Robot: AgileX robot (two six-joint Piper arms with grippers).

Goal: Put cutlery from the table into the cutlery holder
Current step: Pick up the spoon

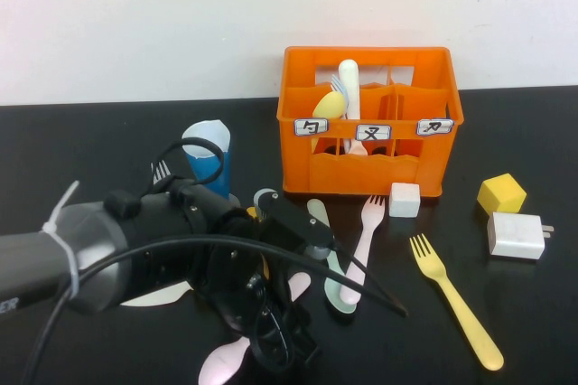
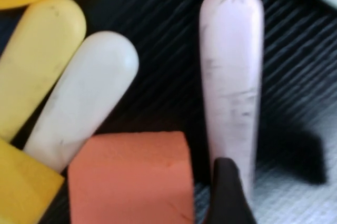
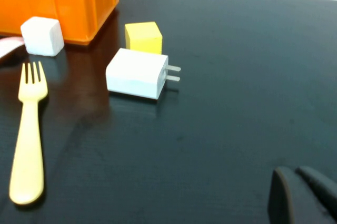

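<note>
From above, the left tool (image 1: 271, 342) is seen lowered over a pink spoon (image 1: 226, 360) at the near edge of the worktop (image 1: 90, 141), while the orange cutlery holder (image 1: 368, 119) stands at the back with a few pieces already in it and others left lying in front — a pick-up is judged to be in hand. In the left wrist view a dark fingertip (image 2: 227, 192) is seen beside the pink handle (image 2: 231, 77); whether the fingers are apart or together cannot be told. In the right wrist view the right tool (image 3: 303, 196) is shown with fingers together, well away from a yellow fork (image 3: 27, 140) — closing, lifting and carrying to the holder are called for next.
</note>
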